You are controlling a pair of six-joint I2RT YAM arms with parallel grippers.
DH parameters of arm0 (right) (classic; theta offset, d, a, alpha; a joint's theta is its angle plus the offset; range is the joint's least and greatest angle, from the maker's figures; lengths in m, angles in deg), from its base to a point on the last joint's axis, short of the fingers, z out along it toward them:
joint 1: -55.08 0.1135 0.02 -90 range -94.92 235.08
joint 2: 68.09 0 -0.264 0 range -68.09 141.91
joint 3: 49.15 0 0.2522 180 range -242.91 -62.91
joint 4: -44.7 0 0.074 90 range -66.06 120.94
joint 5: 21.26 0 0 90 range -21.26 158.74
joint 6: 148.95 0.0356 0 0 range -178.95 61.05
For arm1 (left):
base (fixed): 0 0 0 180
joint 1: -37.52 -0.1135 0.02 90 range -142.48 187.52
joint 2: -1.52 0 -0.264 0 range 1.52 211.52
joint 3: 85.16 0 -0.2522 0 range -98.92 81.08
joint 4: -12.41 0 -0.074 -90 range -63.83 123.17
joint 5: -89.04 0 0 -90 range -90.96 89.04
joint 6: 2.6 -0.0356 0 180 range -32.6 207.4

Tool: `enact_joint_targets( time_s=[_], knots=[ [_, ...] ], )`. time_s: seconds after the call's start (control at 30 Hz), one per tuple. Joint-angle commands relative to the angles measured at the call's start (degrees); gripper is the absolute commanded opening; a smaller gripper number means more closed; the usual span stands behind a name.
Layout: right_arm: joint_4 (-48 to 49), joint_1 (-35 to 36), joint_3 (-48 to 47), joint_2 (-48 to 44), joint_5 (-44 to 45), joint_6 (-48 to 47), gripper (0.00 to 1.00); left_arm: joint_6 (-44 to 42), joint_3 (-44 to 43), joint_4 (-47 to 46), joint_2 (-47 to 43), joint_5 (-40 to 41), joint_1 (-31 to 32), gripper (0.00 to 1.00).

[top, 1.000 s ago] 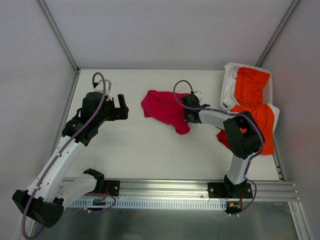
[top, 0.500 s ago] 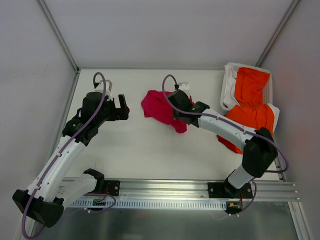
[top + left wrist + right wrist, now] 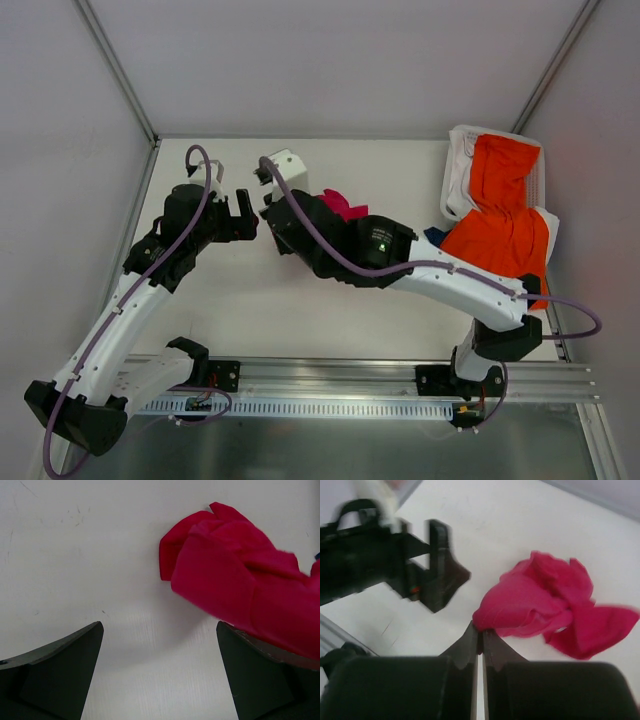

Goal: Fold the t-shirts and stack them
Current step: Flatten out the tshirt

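Hovering at the left, the left gripper [image 3: 159, 630] has its fingers spread apart above the tabletop [image 3: 100, 555]. Mid-table, the right gripper [image 3: 480, 632] is pinched closed on the bunched crimson t-shirt [image 3: 535, 595]. Far right, the orange t-shirt [image 3: 500, 210] drapes over a white bin [image 3: 456, 170].

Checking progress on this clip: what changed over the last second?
The right gripper, shut on the crimson t-shirt, swung left across the table, pulling the shirt toward the left gripper. The left gripper stayed put and open; the orange t-shirt did not move.
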Motion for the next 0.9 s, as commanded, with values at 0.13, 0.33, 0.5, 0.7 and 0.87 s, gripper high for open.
enact_joint_targets(
  time_s=[0.13,0.33,0.5,0.7,0.87],
  knots=[
    [-4.1,10.2,-30.5,5.4,14.3,-23.7,0.0,0.2,-1.3,-0.2,-2.1,0.1,0.3,0.99],
    [26.1,12.1,-22.0,-1.4,23.6,-52.0,0.0,0.1,-0.9,-0.3,-3.7,0.3,0.3,0.99],
    [34.4,10.3,-22.4,-1.9,28.3,-61.5,0.0,0.1,-0.8,-0.3,-4.5,1.4,0.3,0.99],
    [35.6,3.3,-4.0,-9.5,32.5,-54.4,0.0,0.0,-0.6,-0.2,-4.7,1.8,0.3,0.99],
    [35.6,-1.6,13.6,-15.4,34.7,-45.4,0.0,-0.4,-0.9,-0.3,-3.5,-1.8,0.3,0.99]
  ],
)
